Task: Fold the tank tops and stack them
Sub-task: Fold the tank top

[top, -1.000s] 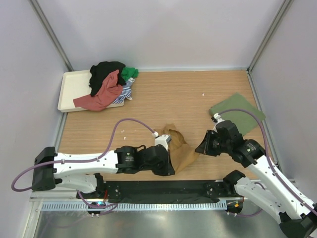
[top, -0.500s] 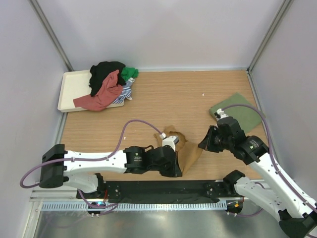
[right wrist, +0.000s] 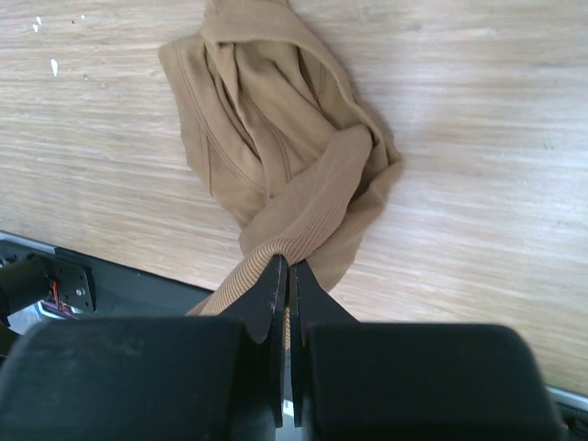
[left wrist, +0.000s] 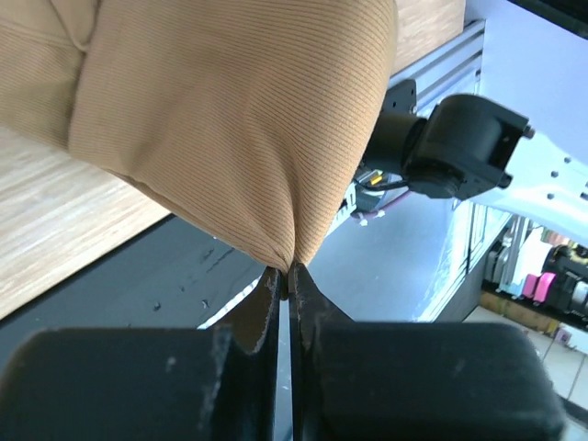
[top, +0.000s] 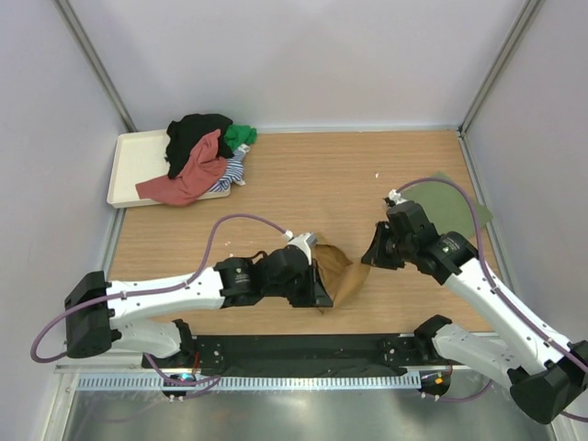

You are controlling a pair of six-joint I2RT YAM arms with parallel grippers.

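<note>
Fingers (left wrist: 260, 310) of left gripper (left wrist: 287, 276), right gripper (right wrist: 287, 268) clamp crumpled mustard top (top: 335, 274), near edge; olive top (top: 452, 208) folded, right edge; heap (top: 197, 156) on tray (top: 124, 170), far-left corner, unfolded

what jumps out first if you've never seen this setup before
A crumpled mustard tank top at front centre, pinched by the left pincer and the right pincer at once. A heap of red, black and green tops spills off the cream tray at far left; a flat olive top lies at right.
</note>
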